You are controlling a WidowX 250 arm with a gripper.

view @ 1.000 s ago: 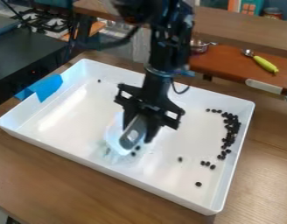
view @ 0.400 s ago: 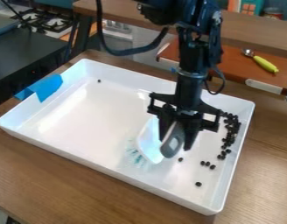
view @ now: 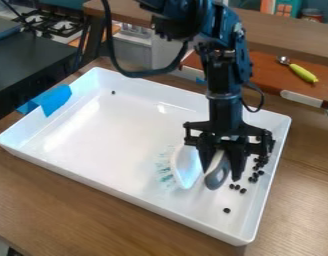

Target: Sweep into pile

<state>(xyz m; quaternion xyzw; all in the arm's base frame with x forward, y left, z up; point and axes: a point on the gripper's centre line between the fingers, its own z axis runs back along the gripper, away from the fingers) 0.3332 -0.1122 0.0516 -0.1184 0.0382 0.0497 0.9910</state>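
In my gripper, the fingers, a bit apart, hug the brush's handle, the best spot, as its bristles look bendy.

From my screen I see a wooden table, with a dark counter and stove at upper left. A wooden shelf crosses the upper right.

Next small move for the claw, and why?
I'd ease the claw rightward in the picture, brush low: three loose black pieces lie right of the brush, likely in its path, short of the pile along the tray's right wall.
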